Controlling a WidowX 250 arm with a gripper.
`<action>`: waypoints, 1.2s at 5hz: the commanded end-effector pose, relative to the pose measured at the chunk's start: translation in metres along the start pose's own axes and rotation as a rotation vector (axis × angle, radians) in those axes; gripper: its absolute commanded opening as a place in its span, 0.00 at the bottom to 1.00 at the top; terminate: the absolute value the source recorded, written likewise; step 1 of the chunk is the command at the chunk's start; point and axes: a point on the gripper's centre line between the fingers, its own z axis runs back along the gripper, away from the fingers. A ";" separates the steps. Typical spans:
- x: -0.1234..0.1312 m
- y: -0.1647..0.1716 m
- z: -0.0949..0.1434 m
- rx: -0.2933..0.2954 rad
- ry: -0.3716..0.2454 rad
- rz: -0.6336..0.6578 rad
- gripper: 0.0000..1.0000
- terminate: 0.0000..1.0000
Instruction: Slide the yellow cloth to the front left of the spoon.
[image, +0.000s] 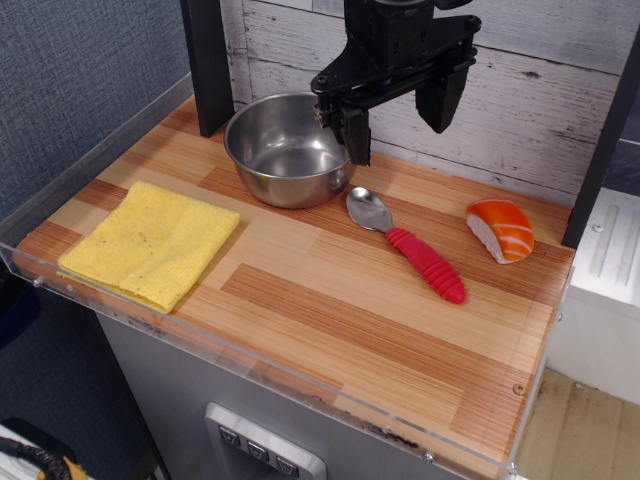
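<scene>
Gripper (401, 118) hangs high at the back, fingers spread wide, nothing held, above the gap between steel bowl (288, 150) and spoon (408, 244). We see it well apart from the yellow cloth (151, 242), which lies flat at the left end of the wooden tabletop (340, 330), close to the front left edge, one corner near the clear lip there. Spoon sits mid-table, metal end toward the bowl, red handle pointing front right. Sushi piece (501, 229) just right of it. We judge cloth is already to the front left of the spoon; whether a slide is still needed, can't tell. Open board between cloth and spoon, wide bare strip along the front. Little room left or forward of the cloth; bowl blocks the back
</scene>
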 end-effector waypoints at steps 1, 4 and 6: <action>0.000 0.000 0.000 0.000 0.000 0.000 1.00 0.00; 0.037 0.071 0.001 0.041 -0.059 0.131 1.00 0.00; 0.064 0.107 -0.001 0.069 -0.083 0.245 1.00 0.00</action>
